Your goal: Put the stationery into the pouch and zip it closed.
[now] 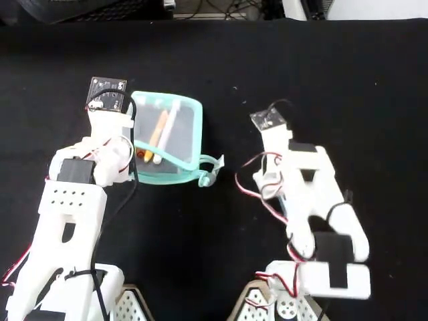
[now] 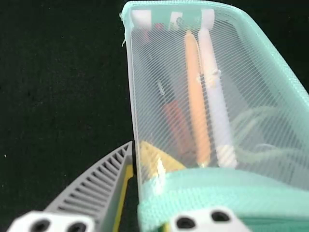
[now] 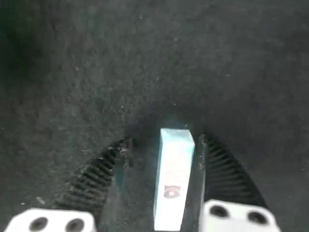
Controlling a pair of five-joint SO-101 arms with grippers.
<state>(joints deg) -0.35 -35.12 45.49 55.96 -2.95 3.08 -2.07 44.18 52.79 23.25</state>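
Lying flat on the black table cloth (image 1: 321, 80), the teal mesh pouch (image 1: 190, 144) sits in front of the left arm. Contents noted through the mesh: an orange pen (image 1: 158, 130) and a white pen (image 1: 169, 127) side by side, a narrow gap between them, plus a darker pen with a red section (image 2: 171, 116) just beside the orange one. A teal pull tab (image 1: 212, 168) hangs off the pouch corner on the side toward the right arm. Whether the zip is drawn across cannot be told.

Left gripper (image 1: 136, 148): at the pouch end opposite the tab, pinching the teal edge band. One grey ribbed finger (image 2: 104, 186) lies against the mesh side; the other is inside the pouch, its yellow tip showing through the mesh.

Right gripper (image 3: 164, 141): down at the cloth, well apart from the pouch, jaws spread. A pale blue block (image 3: 174, 169) with a red mark stands between them – touching one finger, with a clear gap to the other. This item is outside the pouch.
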